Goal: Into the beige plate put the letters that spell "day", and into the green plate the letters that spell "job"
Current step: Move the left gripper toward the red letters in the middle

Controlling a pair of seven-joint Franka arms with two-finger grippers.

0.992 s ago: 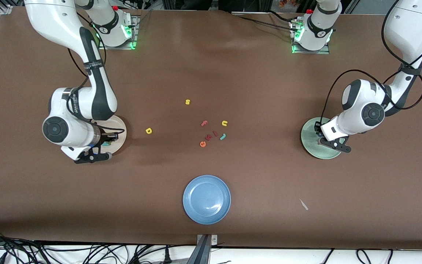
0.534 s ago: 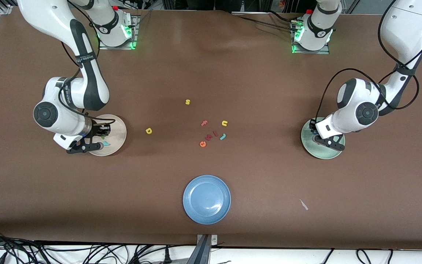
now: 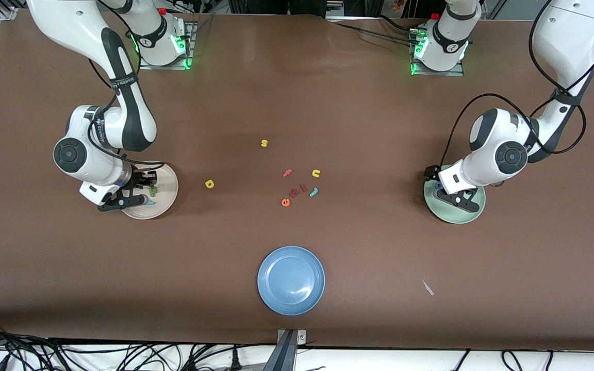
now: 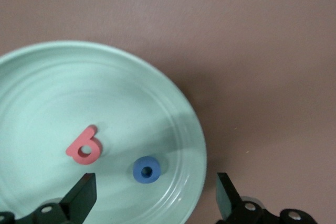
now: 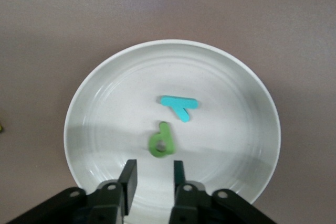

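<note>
While both arms hang over their plates, neither hand holds a letter. Left hand (image 4: 152,203) is over the green plate (image 3: 464,215) at the left arm's end of the surface, fingers (image 4: 81,199) spread wide with nothing between them. On that plate lie the red "b" (image 4: 84,148) and the blue "o" (image 4: 146,169), close together but apart (the "o" sits nearer the rim).

Right hand (image 5: 152,182) is over the beige plate (image 3: 165,198) at the right arm's end, fingers (image 5: 128,179) parted only a little, a narrow empty gap between them. On that plate lie the green "d" (image 5: 160,141) and the teal "y" (image 5: 179,105), near each other, not touching.

Loose on the bare surface between the two plates: the yellow "a" (image 3: 209,183), alone and nearest the beige plate. Toward the middle is a cluster: teal "j" (image 3: 314,192), orange "e" (image 3: 285,202), pink "f" (image 3: 287,173), yellow "u" (image 3: 316,173), plus two small reddish pieces whose shapes I cannot make out. A yellow "s" (image 3: 264,143) lies apart, farther from the front camera than the cluster.

Blue plate (image 3: 291,280) sits nearest the front camera, nothing in it.
</note>
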